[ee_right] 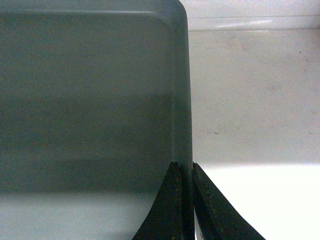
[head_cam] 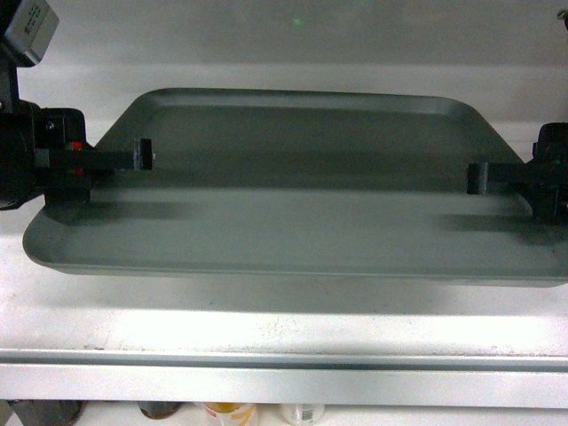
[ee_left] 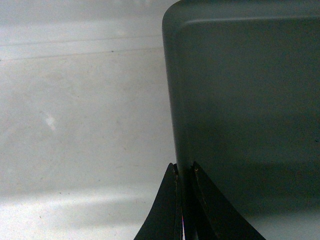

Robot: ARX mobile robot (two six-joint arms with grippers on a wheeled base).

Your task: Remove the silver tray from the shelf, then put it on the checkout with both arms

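The silver tray [head_cam: 293, 177] lay over the white shelf [head_cam: 284, 324], spanning between the two tools. The left tool [head_cam: 142, 155] was pinched closed on the tray's left rim and the right tool [head_cam: 479, 177] likewise on its right rim. The tray seemed slightly lifted, though its underside was hidden.

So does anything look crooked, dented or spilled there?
Nothing stands out. The tray sits square on the shelf, bare and without visible dents, and the left pincer and right pincer each pinch its rim at opposite short ends.
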